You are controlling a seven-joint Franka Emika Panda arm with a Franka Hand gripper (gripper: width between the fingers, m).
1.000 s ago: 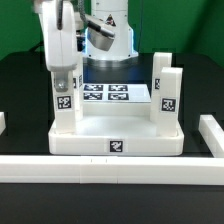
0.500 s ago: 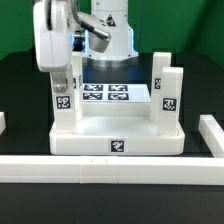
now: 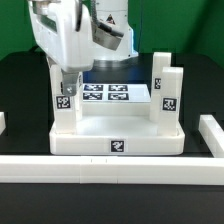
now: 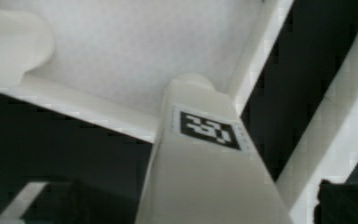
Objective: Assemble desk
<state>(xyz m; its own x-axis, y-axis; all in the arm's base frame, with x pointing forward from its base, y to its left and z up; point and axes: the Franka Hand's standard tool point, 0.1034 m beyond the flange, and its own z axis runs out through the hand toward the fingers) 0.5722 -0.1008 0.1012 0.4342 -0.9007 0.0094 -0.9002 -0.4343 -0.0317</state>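
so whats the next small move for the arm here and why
Probably lift straight up and clear. The end effector looks open around the top of the leg, which stands upright in the desk top at the corner on the exterior view's left. Two more legs stand on the exterior view's right, so a fourth likely comes next.

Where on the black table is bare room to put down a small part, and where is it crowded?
Free: black table at the exterior view's left of the desk top, and its right, beyond the two legs. Crowded: the near left corner, where the tool hangs over a leg; the marker board behind.
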